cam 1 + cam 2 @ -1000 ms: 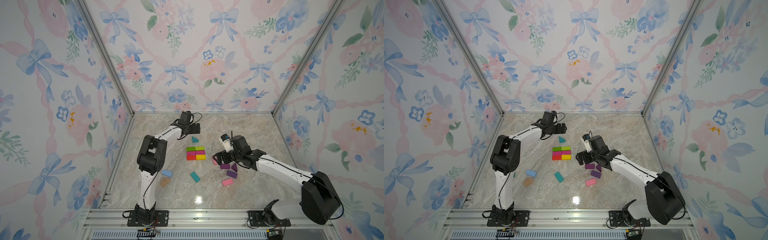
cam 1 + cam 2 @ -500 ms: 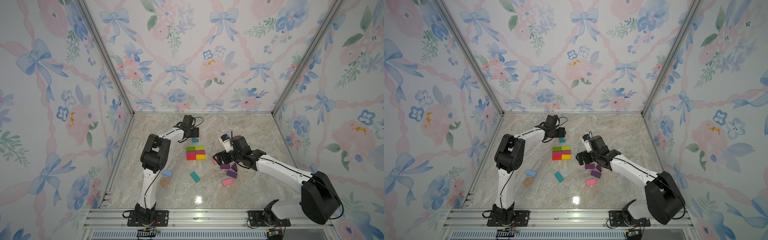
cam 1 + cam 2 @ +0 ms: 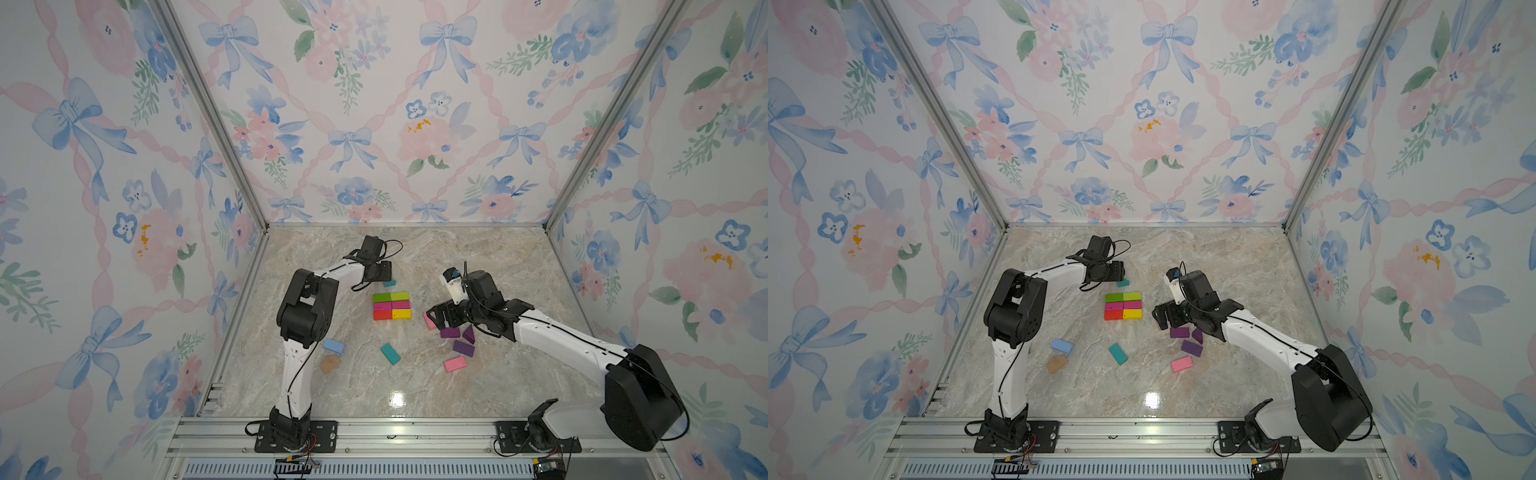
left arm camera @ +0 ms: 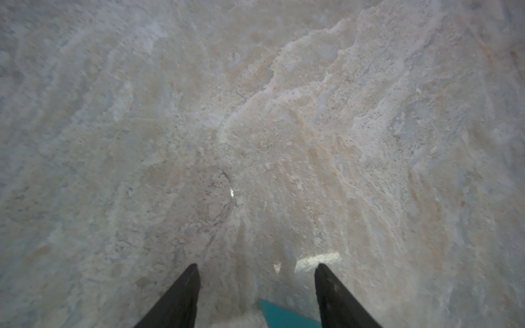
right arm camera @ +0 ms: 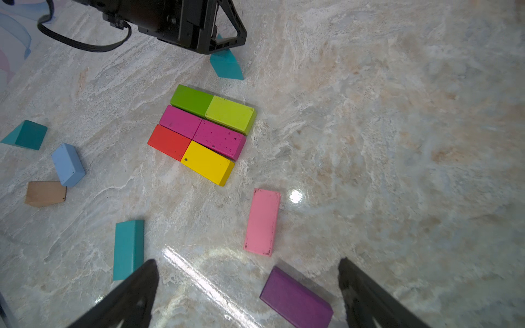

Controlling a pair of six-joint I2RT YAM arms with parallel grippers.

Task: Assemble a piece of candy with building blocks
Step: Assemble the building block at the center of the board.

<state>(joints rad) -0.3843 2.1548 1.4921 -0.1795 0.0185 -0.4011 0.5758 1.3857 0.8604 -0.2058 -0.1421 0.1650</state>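
Six building blocks, green, lime, two magenta, red and yellow, lie pushed together as a rectangle [image 3: 392,305] [image 3: 1123,305] [image 5: 204,133]. Just behind it lies a teal wedge [image 3: 389,283] [image 5: 227,66]. My left gripper [image 3: 384,272] [image 4: 255,267] is lowered over it with its jaws apart; the wedge [image 4: 284,315] sits between them against one finger and clear of the other. My right gripper [image 3: 436,318] [image 5: 248,260] hovers open over a purple block [image 5: 295,301], beside a pink block [image 5: 262,221], holding nothing.
Loose blocks lie on the marble floor: purple ones [image 3: 463,348], a pink one [image 3: 454,364], a teal rectangle [image 3: 390,353], a light blue one [image 3: 333,346] and a tan one [image 3: 330,364]. A second teal wedge [image 5: 27,135] lies near the left arm. Papered walls close three sides.
My left gripper has come forward and down over the teal wedge, and its jaws have narrowed round it. The right arm has not moved.
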